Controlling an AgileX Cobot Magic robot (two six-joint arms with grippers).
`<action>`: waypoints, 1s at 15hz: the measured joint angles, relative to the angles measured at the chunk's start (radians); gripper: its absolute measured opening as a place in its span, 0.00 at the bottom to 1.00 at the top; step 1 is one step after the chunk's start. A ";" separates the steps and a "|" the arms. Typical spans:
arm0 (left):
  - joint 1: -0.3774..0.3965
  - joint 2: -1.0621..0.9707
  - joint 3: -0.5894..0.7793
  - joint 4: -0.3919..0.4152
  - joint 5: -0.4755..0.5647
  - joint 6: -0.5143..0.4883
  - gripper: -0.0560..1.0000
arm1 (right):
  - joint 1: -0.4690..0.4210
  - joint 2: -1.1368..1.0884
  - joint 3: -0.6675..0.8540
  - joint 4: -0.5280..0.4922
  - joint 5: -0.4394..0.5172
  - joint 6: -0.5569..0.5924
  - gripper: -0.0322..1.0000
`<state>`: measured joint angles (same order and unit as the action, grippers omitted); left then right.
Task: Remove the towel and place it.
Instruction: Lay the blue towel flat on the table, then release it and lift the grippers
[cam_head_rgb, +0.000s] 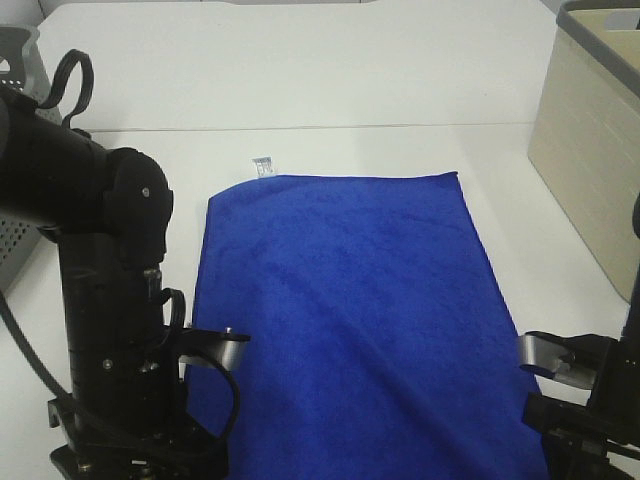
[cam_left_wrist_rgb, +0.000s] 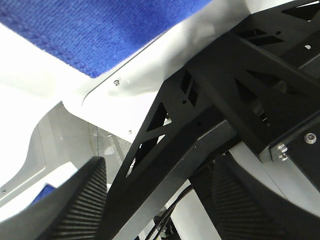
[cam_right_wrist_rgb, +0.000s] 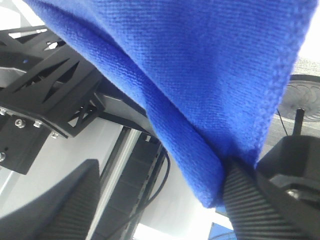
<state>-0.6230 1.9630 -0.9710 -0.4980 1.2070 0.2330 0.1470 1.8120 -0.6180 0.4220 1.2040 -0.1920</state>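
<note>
White table (cam_head_rgb: 300, 90) fills the scene, pale and bare at the far side, and there is the towel (cam_head_rgb: 360, 290) laid flat in the middle of it, royal blue, long side running away from the robot, a shallow crease slanting across it. A small white tag (cam_head_rgb: 262, 166) pokes out at the far left corner. A beige bin (cam_head_rgb: 585, 140) stands at the far right, apart from the cloth, and a grey perforated basket (cam_head_rgb: 14, 60) just peeks in at the far left. The towel's near end runs out of the high view between the left arm (cam_head_rgb: 100, 300) and the right arm (cam_head_rgb: 600, 400). Left gripper (cam_left_wrist_rgb: 160, 167): jaws spread wide, ribbed pads (cam_left_wrist_rgb: 82, 202) holding nothing, only black frame (cam_left_wrist_rgb: 210, 110) between them, the towel's stitched edge on the table rim beyond. Right gripper (cam_right_wrist_rgb: 162, 172): spread wide too, and a hanging fold of the towel drops between its fingers, the fold's end touching one ribbed pad (cam_right_wrist_rgb: 250, 205), the other finger well clear, so nothing is clamped
</note>
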 joint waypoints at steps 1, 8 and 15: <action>0.000 0.000 0.000 0.000 0.000 -0.006 0.60 | 0.000 -0.009 0.016 0.004 0.000 0.014 0.70; 0.000 0.000 0.000 0.000 0.000 -0.030 0.60 | 0.000 -0.056 0.057 -0.057 0.000 0.109 0.70; 0.000 0.000 0.000 0.000 0.000 -0.031 0.60 | -0.001 -0.062 0.057 0.052 -0.081 0.066 0.70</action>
<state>-0.6230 1.9630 -0.9710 -0.4980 1.2070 0.2020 0.1460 1.7500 -0.5610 0.4740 1.1230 -0.1260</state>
